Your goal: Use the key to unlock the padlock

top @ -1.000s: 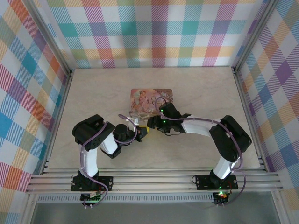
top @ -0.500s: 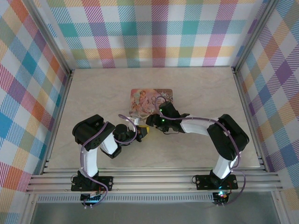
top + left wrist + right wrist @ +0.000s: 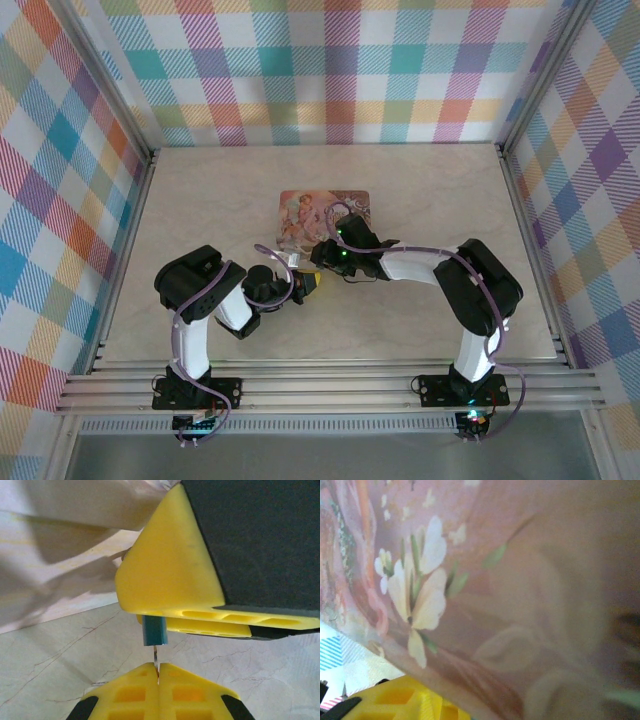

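Just in front of the pink illustrated tin [image 3: 325,212], near the middle of the desk [image 3: 200,200], my two arms meet tip to tip. On the left wrist camera the padlock [image 3: 154,631] shows as a small teal-blue block poking out from between the yellow fingers of the right gripper [image 3: 132,607], which I read as clamped on its body. Its shackle is hidden behind those fingers. The left gripper [image 3: 158,672] is clenched tight on a thin metal blade that I take for the key [image 3: 155,656]. It points straight up at the padlock's underside.

I judge the set-up done: key in one grip, lock in the other, the two lined up and touching or all but. Whether the tip has entered the keyhole I cannot tell — the joint is too small to read. Left to do: seat the key fully, turn it, and free the shackle.
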Robot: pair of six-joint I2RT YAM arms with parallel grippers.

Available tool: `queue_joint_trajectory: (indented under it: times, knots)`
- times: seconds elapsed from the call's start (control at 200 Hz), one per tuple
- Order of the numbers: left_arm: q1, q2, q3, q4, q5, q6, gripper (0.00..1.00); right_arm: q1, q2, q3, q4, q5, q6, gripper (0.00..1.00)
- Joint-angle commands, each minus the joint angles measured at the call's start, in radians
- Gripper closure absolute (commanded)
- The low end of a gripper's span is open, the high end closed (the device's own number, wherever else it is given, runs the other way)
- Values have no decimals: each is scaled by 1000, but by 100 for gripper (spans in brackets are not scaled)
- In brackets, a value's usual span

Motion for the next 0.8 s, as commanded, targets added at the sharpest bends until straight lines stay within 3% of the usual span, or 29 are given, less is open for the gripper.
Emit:
queue_joint_trajectory:
  times: [0.0, 0.31, 0.495, 0.63, 0.795]
  knots:
    - [-21, 3, 2, -85, 52, -12, 100, 6, 22, 9, -50, -11, 23, 63]
    - [-22, -139, 29, -251, 33, 57, 100, 17, 6, 33, -151, -19, 5, 89]
    - [-39, -245, 51, -411, -13, 149, 100, 23, -7, 47, -188, -24, 25, 94]
    - [-85, -303, 67, -500, -96, 229, 100, 23, -22, 71, -234, -28, 39, 96]
    - [-197, -409, 102, -681, -320, 387, 100, 23, -23, 101, -297, -41, 52, 96]
